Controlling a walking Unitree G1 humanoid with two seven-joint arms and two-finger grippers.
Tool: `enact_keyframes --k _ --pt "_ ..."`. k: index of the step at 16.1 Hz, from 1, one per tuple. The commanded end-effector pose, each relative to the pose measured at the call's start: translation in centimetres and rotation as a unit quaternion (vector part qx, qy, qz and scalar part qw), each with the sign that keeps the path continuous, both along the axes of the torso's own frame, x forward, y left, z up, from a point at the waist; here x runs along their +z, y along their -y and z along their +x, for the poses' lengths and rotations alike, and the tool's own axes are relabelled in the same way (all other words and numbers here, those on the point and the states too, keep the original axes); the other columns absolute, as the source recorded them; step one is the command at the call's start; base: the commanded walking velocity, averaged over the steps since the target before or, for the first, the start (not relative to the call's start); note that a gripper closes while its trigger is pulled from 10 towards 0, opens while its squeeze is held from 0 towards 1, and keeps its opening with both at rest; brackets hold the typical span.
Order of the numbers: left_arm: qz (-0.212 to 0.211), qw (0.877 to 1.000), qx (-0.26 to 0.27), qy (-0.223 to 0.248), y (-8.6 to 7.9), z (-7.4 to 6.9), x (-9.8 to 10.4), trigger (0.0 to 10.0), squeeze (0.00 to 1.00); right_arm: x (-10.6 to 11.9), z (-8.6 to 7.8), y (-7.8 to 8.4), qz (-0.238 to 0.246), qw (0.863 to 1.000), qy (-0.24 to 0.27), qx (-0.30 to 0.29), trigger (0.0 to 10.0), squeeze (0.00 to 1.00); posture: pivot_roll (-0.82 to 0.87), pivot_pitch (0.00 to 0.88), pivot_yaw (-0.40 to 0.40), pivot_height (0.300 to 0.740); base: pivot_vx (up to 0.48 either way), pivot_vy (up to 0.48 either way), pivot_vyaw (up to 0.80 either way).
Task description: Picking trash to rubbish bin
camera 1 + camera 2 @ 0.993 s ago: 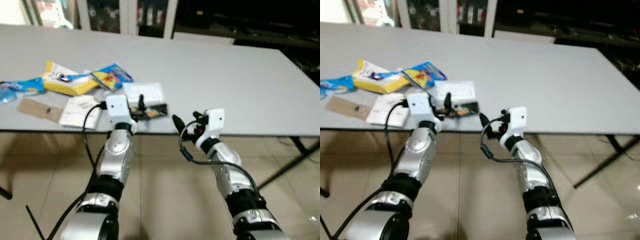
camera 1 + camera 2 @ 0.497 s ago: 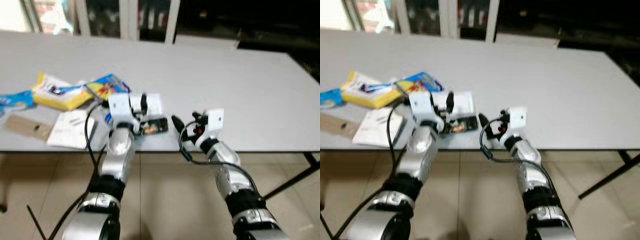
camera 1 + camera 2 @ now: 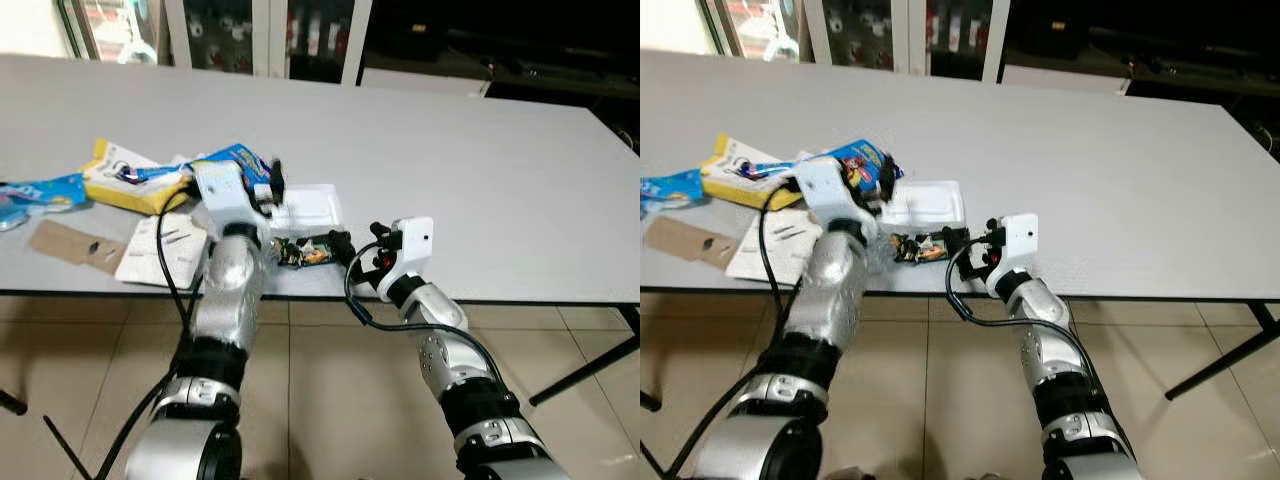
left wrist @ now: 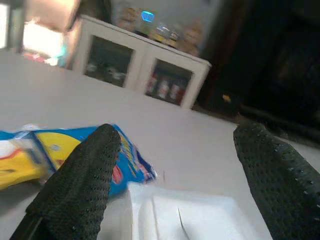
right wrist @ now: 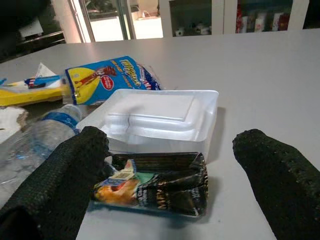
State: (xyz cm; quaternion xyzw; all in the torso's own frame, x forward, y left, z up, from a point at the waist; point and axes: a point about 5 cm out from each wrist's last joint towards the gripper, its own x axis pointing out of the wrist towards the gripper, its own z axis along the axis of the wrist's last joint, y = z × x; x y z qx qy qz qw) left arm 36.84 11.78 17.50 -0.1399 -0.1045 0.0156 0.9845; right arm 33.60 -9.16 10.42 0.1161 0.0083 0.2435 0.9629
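The right hand [image 5: 165, 165] hovers at the front edge of the worktop [image 3: 480, 170] with its two black fingers [image 5: 55, 175] spread wide and holding nothing, the crumpled dark snack wrapper [image 5: 152, 185] lying flat between and just ahead of them. To take it cleanly, I judge the hand should go lower and further forward so the fingers straddle the wrapper and close across its puffed middle, staying clear of the white foam box [image 5: 160, 120] that touches its far side. The left hand [image 3: 265, 185], also open and empty, hangs over that box near the blue snack bag [image 3: 235, 160].
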Motion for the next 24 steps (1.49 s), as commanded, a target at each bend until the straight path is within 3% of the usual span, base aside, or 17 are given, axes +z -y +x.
enact_keyframes --k 1,2,5,6,7,12,17,19,21,24 --pt "-0.062 0.998 0.031 0.002 0.2 0.3 2.0 10.0 0.00 0.0 0.0 0.4 0.000 1.000 0.002 -0.002 10.0 0.00 -0.04 0.068 -0.106 0.740 0.000 0.000 0.00" --pt "-0.094 0.994 0.045 -0.016 0.6 0.2 2.2 10.0 0.00 0.0 0.0 0.3 0.001 1.000 0.001 -0.001 10.0 0.00 -0.04 0.066 -0.105 0.740 0.000 0.000 0.00" --pt "-0.111 0.991 0.052 -0.047 1.9 0.0 2.7 10.0 0.00 0.0 0.0 0.2 0.001 1.000 0.001 0.000 10.0 0.00 -0.05 0.064 -0.103 0.740 0.000 0.000 0.00" --pt "-0.162 0.980 0.046 -0.104 3.3 -0.2 2.5 10.0 0.00 0.0 0.0 0.3 0.000 1.000 0.001 0.001 10.0 0.00 -0.04 0.063 -0.103 0.740 0.000 0.000 0.00" --pt "-0.178 0.975 0.034 -0.131 4.1 -0.3 2.0 10.0 0.00 0.0 0.1 0.2 0.000 1.000 0.000 0.001 10.0 0.00 -0.04 0.063 -0.100 0.740 0.000 0.000 0.00" --pt "-0.233 0.947 0.030 -0.221 4.7 -0.7 -0.5 10.0 0.00 -0.1 0.0 0.1 0.000 1.000 -0.001 0.003 10.0 0.00 -0.05 0.064 -0.090 0.740 0.000 0.000 0.00" --pt "-0.254 0.942 0.005 -0.218 5.2 -0.9 1.3 10.0 0.00 -0.5 -0.4 0.2 -0.018 0.999 -0.008 0.031 10.0 0.00 -0.04 0.067 -0.093 0.740 0.000 0.000 0.00" --pt "-0.287 0.928 -0.011 -0.239 5.8 -1.1 1.5 10.0 0.00 -0.3 -0.2 1.2 -0.020 0.999 -0.006 0.034 10.0 0.00 -0.05 0.066 -0.092 0.740 0.000 0.000 0.00" --pt "-0.300 0.922 -0.018 -0.244 6.0 -1.3 1.9 10.0 0.00 -0.3 -0.3 1.5 -0.023 0.999 -0.005 0.047 10.0 0.00 -0.05 0.066 -0.091 0.740 0.000 0.000 0.00" --pt "-0.347 0.899 -0.030 -0.266 6.6 -1.5 2.5 10.0 0.00 -0.2 -0.4 1.8 -0.027 0.997 -0.005 0.068 10.0 0.00 -0.05 0.065 -0.091 0.740 0.000 0.000 0.00"
